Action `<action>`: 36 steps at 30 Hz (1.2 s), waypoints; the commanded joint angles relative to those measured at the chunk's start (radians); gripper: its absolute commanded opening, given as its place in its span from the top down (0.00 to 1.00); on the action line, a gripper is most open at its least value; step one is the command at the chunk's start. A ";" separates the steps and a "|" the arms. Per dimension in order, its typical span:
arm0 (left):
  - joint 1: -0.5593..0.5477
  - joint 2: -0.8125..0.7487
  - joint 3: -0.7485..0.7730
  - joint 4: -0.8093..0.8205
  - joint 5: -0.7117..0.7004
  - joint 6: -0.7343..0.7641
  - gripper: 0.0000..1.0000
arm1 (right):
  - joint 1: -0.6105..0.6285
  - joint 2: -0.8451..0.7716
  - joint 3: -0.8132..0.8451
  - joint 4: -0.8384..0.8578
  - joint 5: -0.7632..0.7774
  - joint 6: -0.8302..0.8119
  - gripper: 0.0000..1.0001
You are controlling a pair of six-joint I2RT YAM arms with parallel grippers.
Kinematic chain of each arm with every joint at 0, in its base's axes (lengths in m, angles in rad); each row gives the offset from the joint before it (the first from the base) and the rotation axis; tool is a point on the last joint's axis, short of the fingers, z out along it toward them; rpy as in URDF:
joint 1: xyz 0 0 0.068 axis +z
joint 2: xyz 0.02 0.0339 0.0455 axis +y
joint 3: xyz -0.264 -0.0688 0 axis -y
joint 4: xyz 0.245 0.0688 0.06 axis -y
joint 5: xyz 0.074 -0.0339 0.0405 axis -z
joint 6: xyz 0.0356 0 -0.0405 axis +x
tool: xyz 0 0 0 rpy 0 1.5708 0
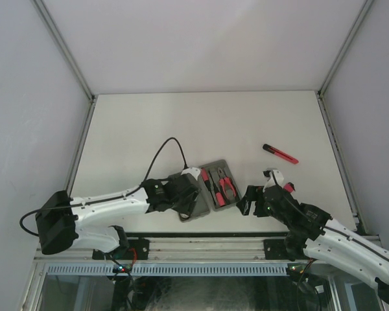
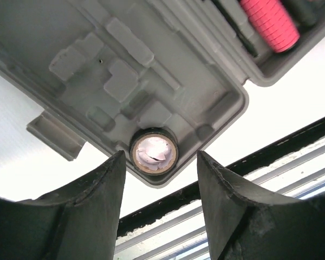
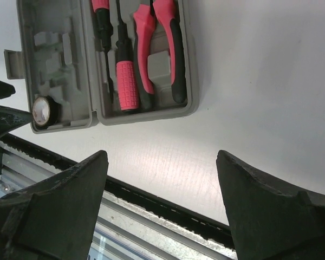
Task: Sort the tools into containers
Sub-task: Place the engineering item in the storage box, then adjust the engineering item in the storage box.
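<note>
Left wrist view puts the ring (image 2: 154, 151) in the round recess at the near corner of the case (image 2: 70, 32), lying flat with its pale core facing up. It looks seated, not perched on the rim. The left gripper (image 2: 160, 162) hangs right over it with its jaws parted, one finger on each side of the ring. Neither finger touches it, so nothing is grasped.

The other half of the case holds two screwdrivers (image 3: 125, 81) and the pliers (image 3: 162, 49), each lying in its moulded slot. The right gripper (image 3: 161, 157) hovers just beside that half, over the bare table (image 1: 181, 123), with its jaws spread wide and empty.

My reading is that the ring's placement is at its end and most of the sorting is done. One stick tool (image 1: 280, 153) lies out on the table to the far right, well apart from the case and nearer the right arm.

The next move probably calls for the left arm to lift straight up, so a finger does not drag the ring out. The right arm would then reach out and pinch the slim tool across its width.
</note>
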 commanded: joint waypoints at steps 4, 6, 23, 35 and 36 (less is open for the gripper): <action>0.007 -0.154 0.003 0.113 -0.057 0.004 0.41 | -0.009 -0.013 0.004 0.106 0.035 0.005 0.21; 0.012 -0.191 -0.002 0.128 -0.070 0.009 0.43 | -0.011 -0.023 0.004 0.118 0.066 -0.022 0.21; 0.080 -0.358 -0.095 0.194 -0.066 0.062 0.44 | -0.153 0.105 0.005 0.322 -0.239 -0.067 0.23; 0.186 -0.366 -0.252 0.342 0.162 0.048 0.53 | 0.140 0.426 0.061 0.599 -0.152 0.108 0.41; 0.186 -0.363 -0.262 0.347 0.167 0.049 0.54 | 0.154 0.451 0.064 0.624 -0.151 0.119 0.43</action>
